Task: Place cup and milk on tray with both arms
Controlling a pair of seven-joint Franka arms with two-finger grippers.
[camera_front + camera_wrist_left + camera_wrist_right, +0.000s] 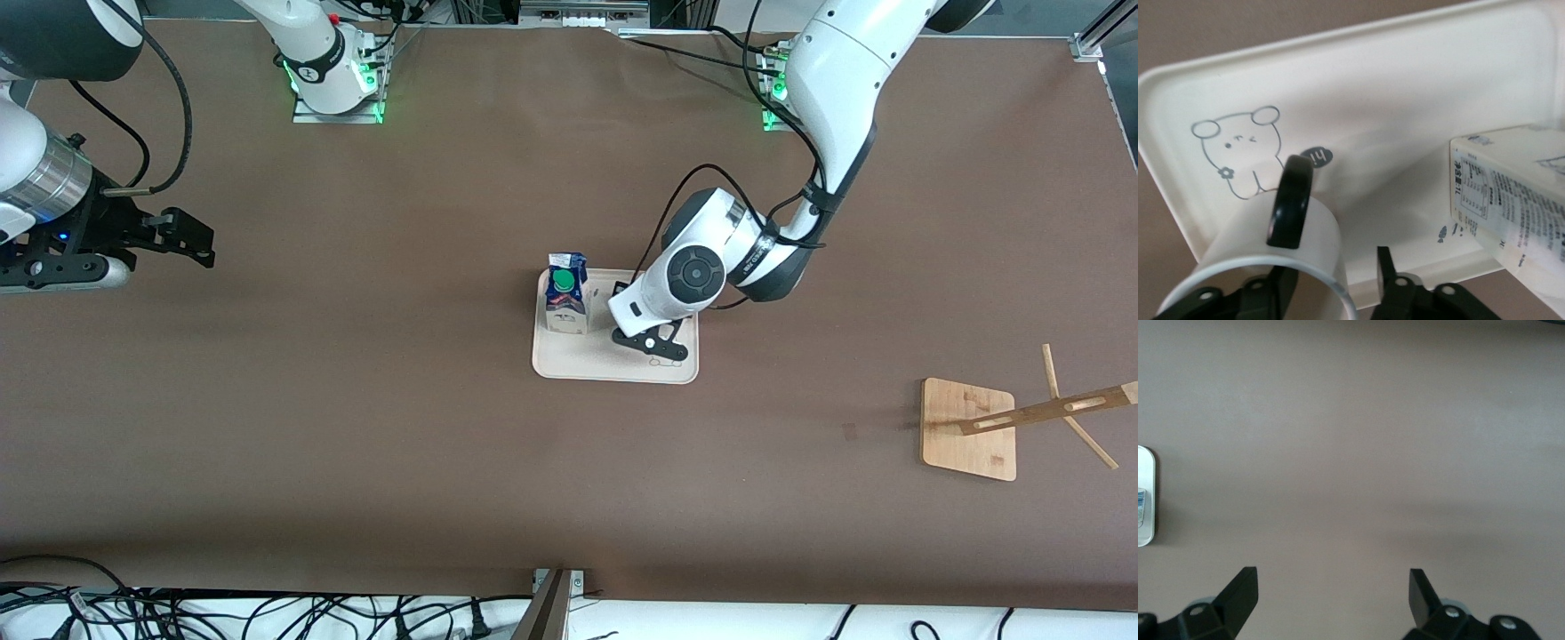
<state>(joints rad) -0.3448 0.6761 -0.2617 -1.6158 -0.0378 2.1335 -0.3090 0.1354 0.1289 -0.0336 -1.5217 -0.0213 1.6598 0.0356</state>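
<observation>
The cream tray (613, 364) lies mid-table, with the blue and white milk (566, 293) carton upright on the part of it toward the right arm's end. My left gripper (653, 342) is low over the tray, and its hand hides the cup in the front view. In the left wrist view the white cup (1251, 233) stands on the tray (1405, 87) beside the milk (1511, 193), its black handle (1290, 200) showing. My left gripper (1333, 267) is open, one finger inside the rim and the other clear of the wall. My right gripper (191, 240) (1335, 587) waits open over bare table.
A square bamboo rack base (967, 428) with crossed wooden sticks (1058, 409) lies toward the left arm's end of the table, nearer the front camera than the tray. Cables (267, 613) run along the table's near edge.
</observation>
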